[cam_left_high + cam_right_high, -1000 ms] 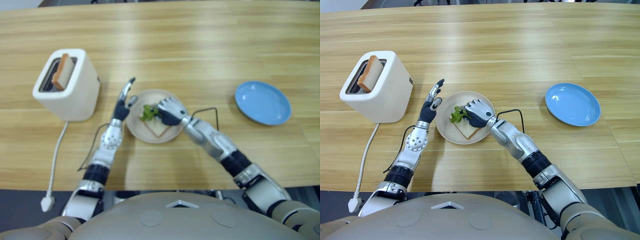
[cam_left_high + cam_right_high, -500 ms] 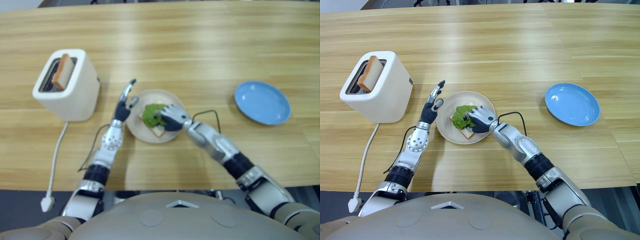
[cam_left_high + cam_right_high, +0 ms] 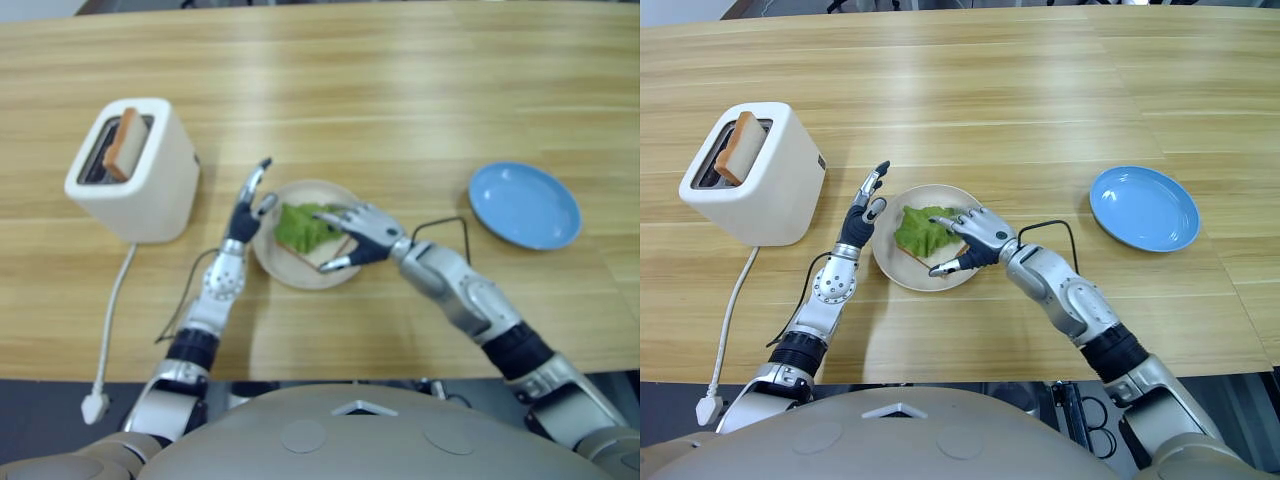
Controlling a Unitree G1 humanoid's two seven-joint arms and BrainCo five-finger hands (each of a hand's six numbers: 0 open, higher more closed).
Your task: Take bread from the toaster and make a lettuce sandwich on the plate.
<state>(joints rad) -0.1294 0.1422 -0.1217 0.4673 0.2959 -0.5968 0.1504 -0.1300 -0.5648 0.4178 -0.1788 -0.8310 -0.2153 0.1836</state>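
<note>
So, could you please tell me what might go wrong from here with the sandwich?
The right hand is open, with its fingers at the edge of the lettuce, so pulling away could drag the leaf off the bread slice. The left hand stands close beside the plate; swinging toward the toaster for the second slice might nudge it.
</note>
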